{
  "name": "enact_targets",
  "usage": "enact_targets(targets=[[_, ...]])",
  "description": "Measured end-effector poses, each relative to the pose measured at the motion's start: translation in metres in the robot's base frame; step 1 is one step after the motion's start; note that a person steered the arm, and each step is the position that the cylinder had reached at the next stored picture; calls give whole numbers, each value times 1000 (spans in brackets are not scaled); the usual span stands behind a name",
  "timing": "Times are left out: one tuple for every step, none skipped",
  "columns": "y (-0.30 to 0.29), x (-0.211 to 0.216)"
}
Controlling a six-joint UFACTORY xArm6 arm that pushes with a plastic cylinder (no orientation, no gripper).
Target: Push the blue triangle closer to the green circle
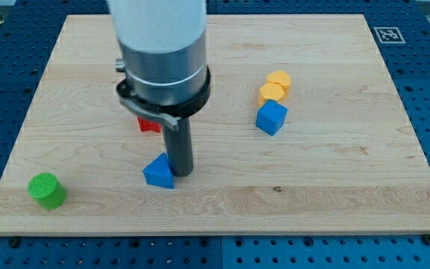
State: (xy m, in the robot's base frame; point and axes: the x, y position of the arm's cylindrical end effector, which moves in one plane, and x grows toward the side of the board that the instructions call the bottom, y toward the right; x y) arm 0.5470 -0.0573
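Observation:
The blue triangle (158, 172) lies on the wooden board (222, 202) left of centre, near the view's bottom. My tip (181, 172) stands right against its right side, touching or nearly touching it. The green circle (47, 190) sits far to the view's left, near the board's bottom left corner, well apart from the triangle. The rod's wide grey body hides part of the board above the triangle.
A red block (148, 124) is half hidden behind the arm, above the triangle. A blue cube (271, 117) and two yellow blocks (275, 87) sit at the right of centre. A black-and-white marker (387, 33) is at the board's top right corner.

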Motion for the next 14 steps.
enact_targets(targets=[[-10, 10], [-18, 16], [-31, 23], [-46, 33], [-63, 36], [-73, 46], [-74, 62], [-76, 61], [-76, 55], [-81, 47], [-97, 42], [-112, 42], [-118, 42], [-109, 51]])
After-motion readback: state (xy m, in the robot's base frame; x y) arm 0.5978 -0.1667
